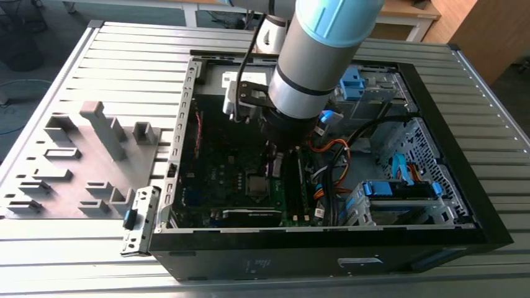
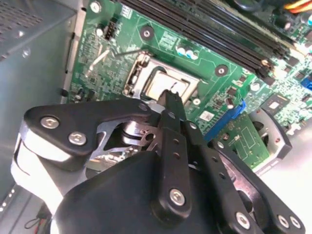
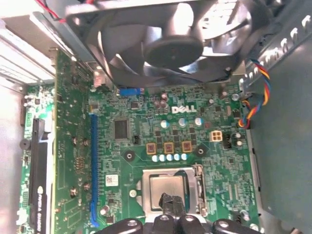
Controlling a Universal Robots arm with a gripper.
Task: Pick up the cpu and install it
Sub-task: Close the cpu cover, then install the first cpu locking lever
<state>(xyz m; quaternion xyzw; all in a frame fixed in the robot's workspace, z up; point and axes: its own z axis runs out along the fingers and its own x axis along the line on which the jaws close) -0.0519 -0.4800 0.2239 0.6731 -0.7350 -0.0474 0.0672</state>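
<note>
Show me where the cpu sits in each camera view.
Exterior view: cpu, a silvery square mid-board inside the case.
Second wrist view: cpu in its metal socket frame.
First wrist view: cpu in that frame, between the blue slot and the case.
Shared landmark: the green board around it.

a robot arm (image 1: 319,56) reaches down into an open black computer case (image 1: 331,264) on a slatted metal counter (image 1: 124,49), over the green motherboard (image 1: 217,180) where the silvery cpu (image 1: 259,184) lies. a grey tray (image 1: 73,181) of blocks lies at the exterior view's left.
</note>
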